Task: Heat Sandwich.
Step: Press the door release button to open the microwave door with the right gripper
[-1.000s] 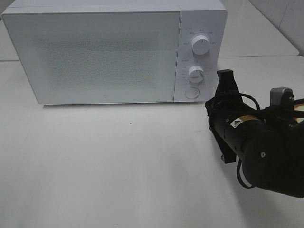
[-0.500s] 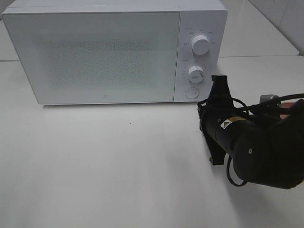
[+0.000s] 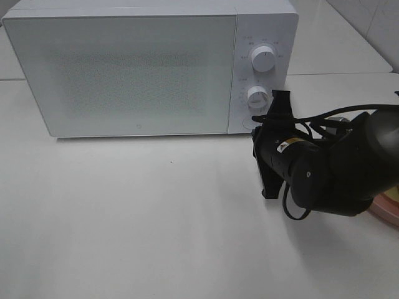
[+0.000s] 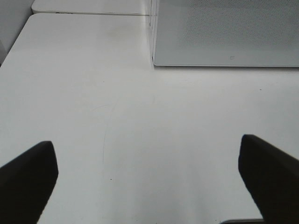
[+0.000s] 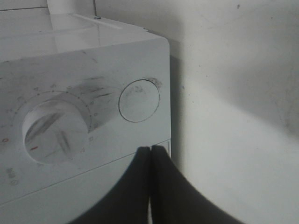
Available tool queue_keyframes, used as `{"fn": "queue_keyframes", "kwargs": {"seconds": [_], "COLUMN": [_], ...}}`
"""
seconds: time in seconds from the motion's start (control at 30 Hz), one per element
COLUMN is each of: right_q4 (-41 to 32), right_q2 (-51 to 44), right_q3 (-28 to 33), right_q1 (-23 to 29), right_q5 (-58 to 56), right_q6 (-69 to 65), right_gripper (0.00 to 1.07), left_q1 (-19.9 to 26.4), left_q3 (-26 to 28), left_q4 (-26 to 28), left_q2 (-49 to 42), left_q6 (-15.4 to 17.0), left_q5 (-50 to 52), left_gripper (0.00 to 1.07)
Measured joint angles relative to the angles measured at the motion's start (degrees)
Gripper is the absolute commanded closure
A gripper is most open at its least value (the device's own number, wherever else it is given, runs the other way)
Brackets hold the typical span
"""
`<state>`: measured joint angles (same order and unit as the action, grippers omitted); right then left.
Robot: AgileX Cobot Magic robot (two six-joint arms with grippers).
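Sandwich is partly seen; the closed right gripper (image 5: 151, 148) has been brought to the microwave (image 3: 134, 71)'s round button (image 5: 139, 101), so its opening is expected.

readable text: none | microwave (image 3: 124, 75) lower dial (image 5: 49, 130) scale — marks too small, blurred | sticker (image 3: 288, 147) on right arm — yellow warning triangle, print illegible

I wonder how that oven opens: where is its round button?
The round button sits at the microwave's lower right front corner in the high view, just below the lower dial, with the right arm's shut jaws close before it.
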<state>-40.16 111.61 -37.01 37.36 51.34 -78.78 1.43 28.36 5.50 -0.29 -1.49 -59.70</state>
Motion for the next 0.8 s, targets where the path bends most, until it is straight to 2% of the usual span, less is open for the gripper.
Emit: {"fn": "queue_keyframes", "kwargs": {"seconds": [0.2,0.37,0.8], "right_q4": [7.4,10.5,12.9], "right_q2": [2.5,4.1,7.3], "right_q3": [-1.7,-3.2,-7.3], "right_q1": [-3.6,-5.4,-8.1], "right_q5": [-0.9,-0.9,-1.1], "right_q6": [-4.6,-6.0,-6.2], "right_gripper": [1.07,1.07,1.07], "left_q1": [0.0,0.0,0.0], "left_q3": [0.0,0.0,0.0], "left_q4": [0.0,0.0,0.0], "left_q2": [0.0,0.0,0.0], "left_q6": [0.0,0.0,0.0], "left_q5": [0.0,0.0,0.0], "left_gripper": [0.03,0.03,0.03]}}
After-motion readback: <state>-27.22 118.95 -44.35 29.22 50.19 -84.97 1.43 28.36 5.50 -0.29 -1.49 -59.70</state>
